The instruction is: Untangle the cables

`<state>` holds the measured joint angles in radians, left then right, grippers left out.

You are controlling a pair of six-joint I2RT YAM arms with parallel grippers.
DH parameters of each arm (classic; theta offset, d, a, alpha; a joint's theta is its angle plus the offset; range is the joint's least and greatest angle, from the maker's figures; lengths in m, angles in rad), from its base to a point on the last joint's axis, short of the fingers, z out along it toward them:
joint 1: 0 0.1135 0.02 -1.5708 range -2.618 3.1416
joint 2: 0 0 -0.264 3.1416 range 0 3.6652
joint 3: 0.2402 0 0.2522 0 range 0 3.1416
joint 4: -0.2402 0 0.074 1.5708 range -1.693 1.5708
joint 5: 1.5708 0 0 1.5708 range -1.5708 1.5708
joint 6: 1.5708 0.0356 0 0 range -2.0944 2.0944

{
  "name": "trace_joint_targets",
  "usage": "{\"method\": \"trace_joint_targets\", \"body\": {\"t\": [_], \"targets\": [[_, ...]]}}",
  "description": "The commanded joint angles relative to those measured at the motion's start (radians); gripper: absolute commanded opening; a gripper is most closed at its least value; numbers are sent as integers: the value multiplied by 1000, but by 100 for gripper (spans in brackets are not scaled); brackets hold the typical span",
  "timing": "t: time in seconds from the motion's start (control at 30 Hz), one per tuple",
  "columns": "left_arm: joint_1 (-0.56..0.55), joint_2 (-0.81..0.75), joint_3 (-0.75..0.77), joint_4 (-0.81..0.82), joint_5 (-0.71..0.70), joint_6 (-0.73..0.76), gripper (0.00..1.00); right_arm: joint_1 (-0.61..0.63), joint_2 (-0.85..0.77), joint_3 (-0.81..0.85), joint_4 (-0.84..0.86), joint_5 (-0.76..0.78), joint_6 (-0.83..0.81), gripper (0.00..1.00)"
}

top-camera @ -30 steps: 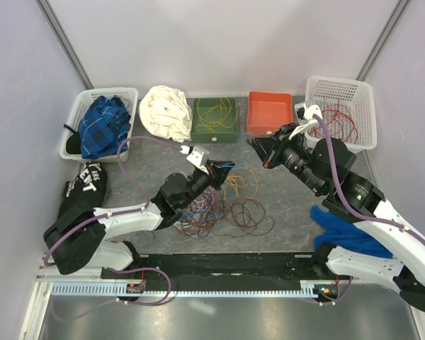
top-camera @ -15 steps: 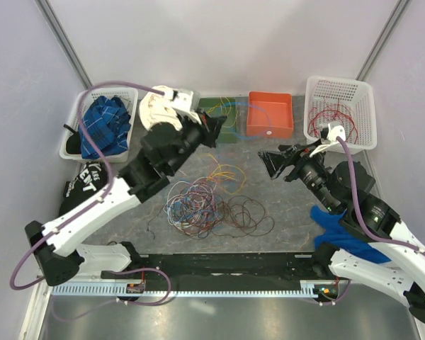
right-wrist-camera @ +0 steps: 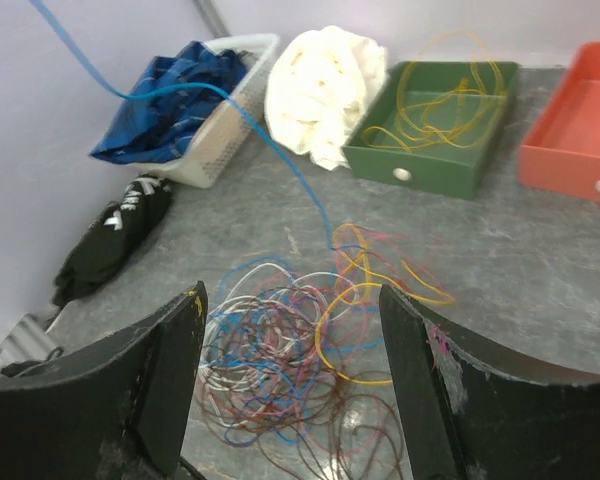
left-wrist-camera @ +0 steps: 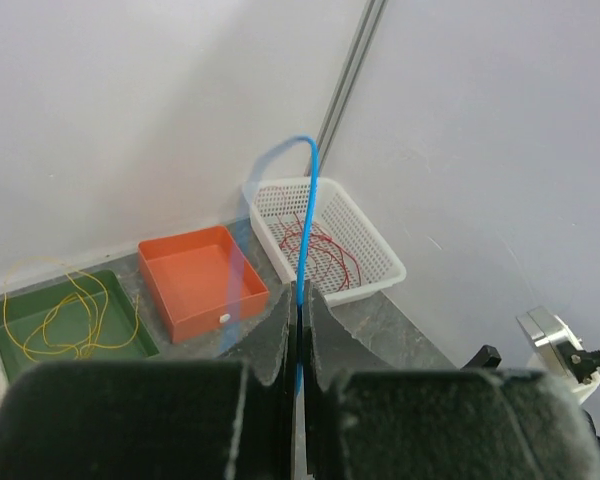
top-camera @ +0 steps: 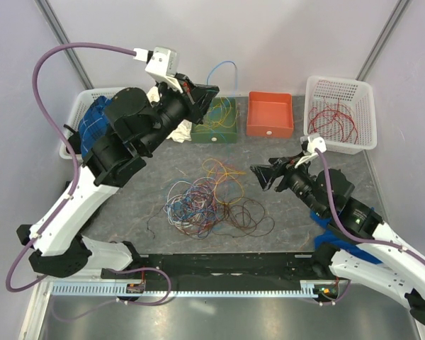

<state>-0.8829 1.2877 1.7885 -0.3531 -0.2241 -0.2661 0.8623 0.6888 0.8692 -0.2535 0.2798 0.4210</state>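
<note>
While my left claw point(left-wrist-camera: 300, 300) pinched the blue cable point(left-wrist-camera: 307, 225), my right claw point(right-wrist-camera: 290, 295) gaped wide, the tangle point(right-wrist-camera: 280, 345) lying ahead.

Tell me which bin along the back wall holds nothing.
The orange tray; the green tray holds yellow cables, the right basket red cables, the left basket blue cloth.

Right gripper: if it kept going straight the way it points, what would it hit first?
Most likely a wall beyond the tangled cable pile, which lies ahead between the open fingers of the right gripper in its wrist view; how far off is unclear.
</note>
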Motion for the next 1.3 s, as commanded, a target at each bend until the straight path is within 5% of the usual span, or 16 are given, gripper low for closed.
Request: {"method": "trace_joint_targets", "body": {"t": [0.0, 0.33, 0.53, 0.87, 1.03, 1.27], "targets": [[1, 48, 89, -89, 58, 25, 2, 3, 26, -15, 206, -123, -31, 77], [1, 90, 141, -110, 88, 13, 2, 4, 222, -99, 548, -84, -162, 87], [1, 93, 147, -115, 95, 11, 2, 4, 371, -186, 742, 90, -215, 81], [1, 64, 104, -119, 85, 11, 2, 4, 574, -118, 968, 113, -251, 72], [1, 42, 77, -121, 49, 27, 2, 17, 577, -108, 1025, 79, -241, 55], [2, 47, 66, -121, 6, 47, 2, 52, 480, -122, 984, 44, -220, 0]]}}
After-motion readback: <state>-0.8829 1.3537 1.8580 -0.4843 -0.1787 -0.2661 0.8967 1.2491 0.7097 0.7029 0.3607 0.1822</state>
